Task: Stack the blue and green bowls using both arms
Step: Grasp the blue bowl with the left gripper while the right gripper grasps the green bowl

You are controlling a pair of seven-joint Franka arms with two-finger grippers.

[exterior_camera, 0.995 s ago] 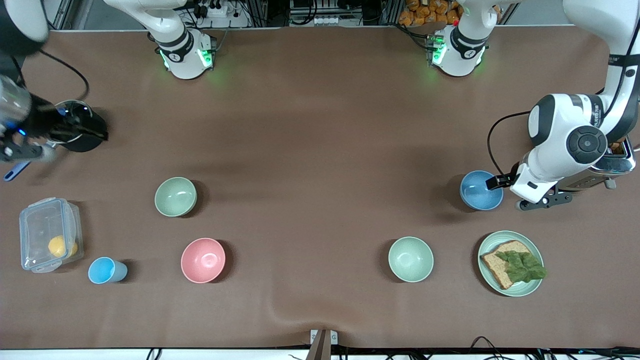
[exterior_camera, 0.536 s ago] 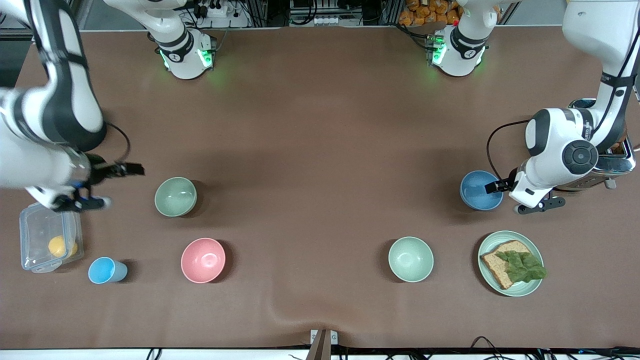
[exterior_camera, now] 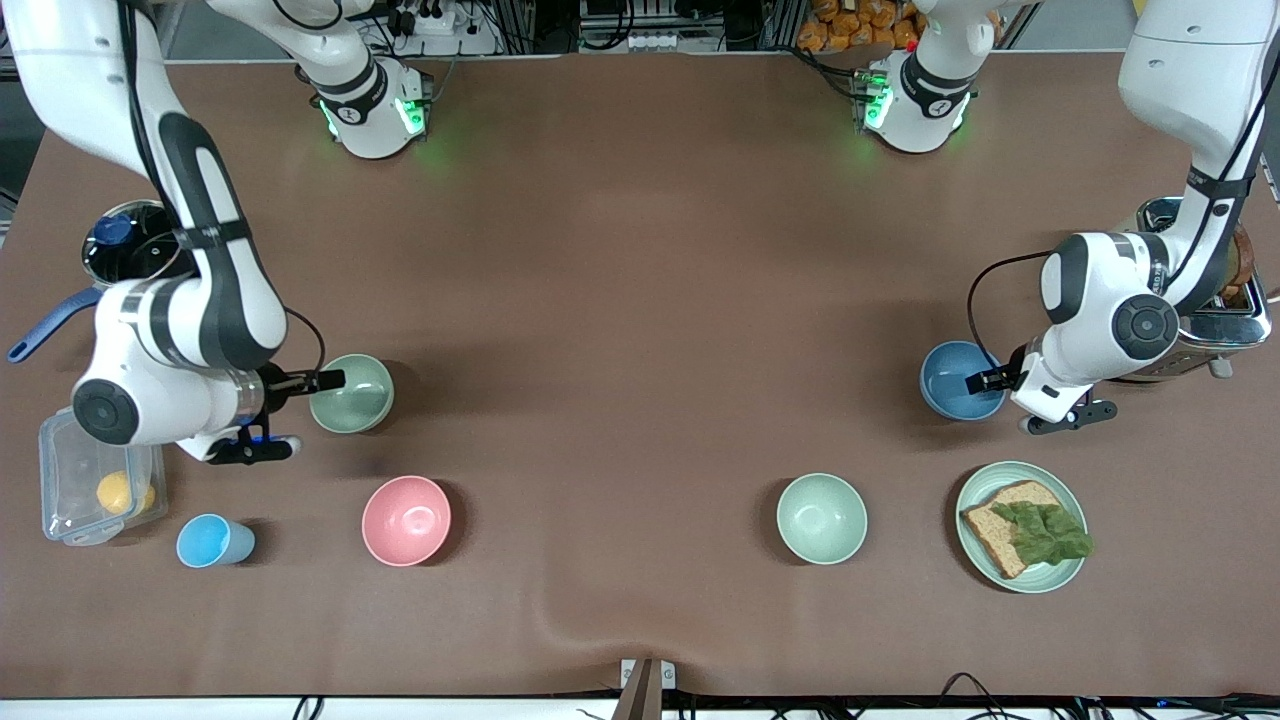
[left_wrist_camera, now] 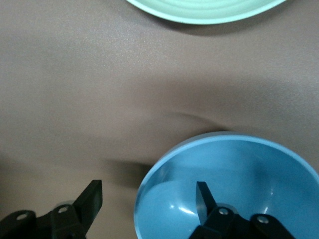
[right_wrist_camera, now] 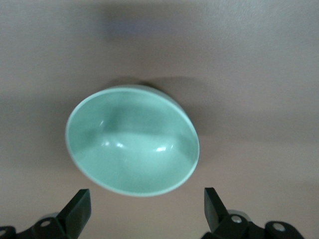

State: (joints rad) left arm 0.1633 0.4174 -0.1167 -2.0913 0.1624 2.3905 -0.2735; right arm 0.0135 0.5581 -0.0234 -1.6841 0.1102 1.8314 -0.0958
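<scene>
The blue bowl [exterior_camera: 955, 385] sits toward the left arm's end of the table. My left gripper [exterior_camera: 980, 381] is open at its rim. In the left wrist view one finger [left_wrist_camera: 203, 198] is inside the blue bowl [left_wrist_camera: 239, 184] and the other is outside, so the open left gripper [left_wrist_camera: 148, 199] straddles the rim. The green bowl [exterior_camera: 352, 395] sits toward the right arm's end. My right gripper [exterior_camera: 322, 381] is open just beside its rim. In the right wrist view the green bowl [right_wrist_camera: 132, 142] lies just ahead of the open right gripper [right_wrist_camera: 144, 206].
A paler mint bowl [exterior_camera: 821, 518] and a mint plate with bread [exterior_camera: 1060, 575] lie nearer the front camera than the blue bowl. A pink bowl [exterior_camera: 406, 520], a light-blue cup [exterior_camera: 212, 541] and a clear container [exterior_camera: 75, 440] lie near the green bowl. A toaster [exterior_camera: 1225, 325] stands beside the left arm.
My right arm has swung in from the table's end and brought its open gripper to the green bowl's rim. My left gripper has come down to the blue bowl's rim.
</scene>
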